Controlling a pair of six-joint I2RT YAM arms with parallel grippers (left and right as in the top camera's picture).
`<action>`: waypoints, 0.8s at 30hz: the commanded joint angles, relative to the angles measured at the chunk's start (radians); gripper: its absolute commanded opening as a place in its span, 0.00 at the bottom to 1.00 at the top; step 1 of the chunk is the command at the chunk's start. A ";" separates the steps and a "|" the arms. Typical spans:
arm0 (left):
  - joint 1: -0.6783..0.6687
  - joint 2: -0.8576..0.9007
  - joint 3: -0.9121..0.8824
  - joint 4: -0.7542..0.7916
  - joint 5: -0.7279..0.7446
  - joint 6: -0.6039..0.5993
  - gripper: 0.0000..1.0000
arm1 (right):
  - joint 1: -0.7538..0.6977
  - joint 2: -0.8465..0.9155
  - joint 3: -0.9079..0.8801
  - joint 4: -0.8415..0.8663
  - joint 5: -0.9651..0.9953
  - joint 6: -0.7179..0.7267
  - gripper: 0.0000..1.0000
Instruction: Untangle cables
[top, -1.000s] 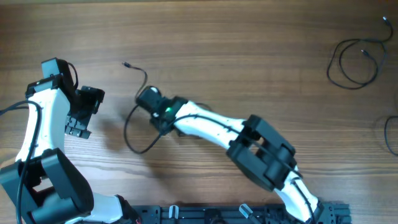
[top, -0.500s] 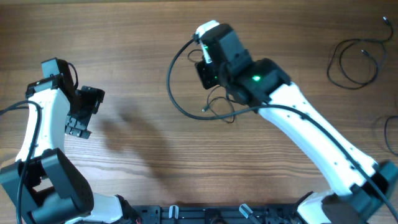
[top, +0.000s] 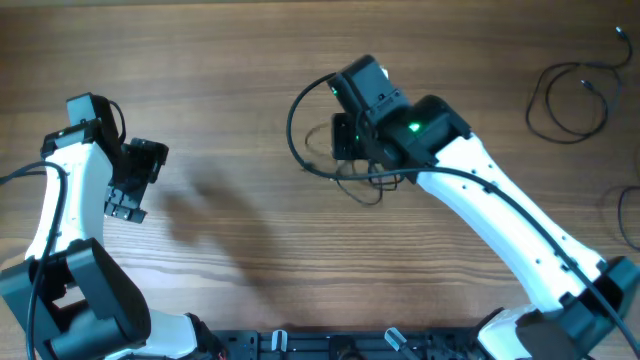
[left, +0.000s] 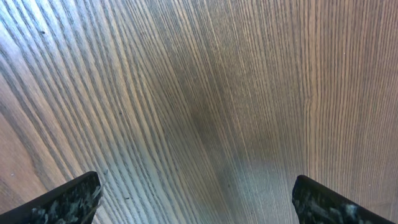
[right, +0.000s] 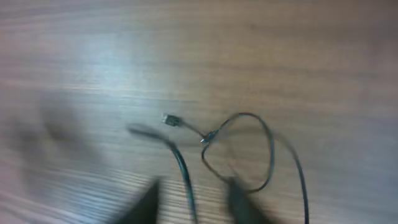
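Cables on wooden desk (top: 220, 60), three separate cords visible in the overhead view. Central cable (top: 290, 130) lies in the upper middle of the frame as a thin black arc. It curves out to the left of the right gripper (top: 345, 135), then runs back under the arm in small overlapping loops. Second cable (top: 530, 112) sits as a loose loop at the upper right, well apart from both arms. Third cable (top: 614, 215) shows only as an arc cut off by the right edge. The right wrist view is blurred. It shows a small plug end (right: 169, 118) on the desk left of centre and a closed loop to its right. One strand runs down between the right fingers (right: 242, 202) at the bottom of the frame. These fingers stand apart, not clenched on the strand; cannot tell whether the strand touches either one. Left gripper (top: 128, 195) is at the left of the overhead frame, well away from every cable. Left fingers (left: 68, 202) are spread wide at the bottom corners of the left wrist view, released, over bare wood grain only.
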 joint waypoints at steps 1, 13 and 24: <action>0.005 -0.008 0.005 0.000 0.000 -0.013 1.00 | 0.003 0.054 -0.036 0.005 0.047 0.080 0.93; 0.005 -0.008 0.005 0.000 0.000 -0.013 1.00 | 0.003 0.177 -0.045 0.008 -0.034 0.074 1.00; 0.005 -0.008 0.005 0.000 0.000 -0.013 1.00 | 0.003 0.444 -0.045 -0.013 -0.227 -0.073 1.00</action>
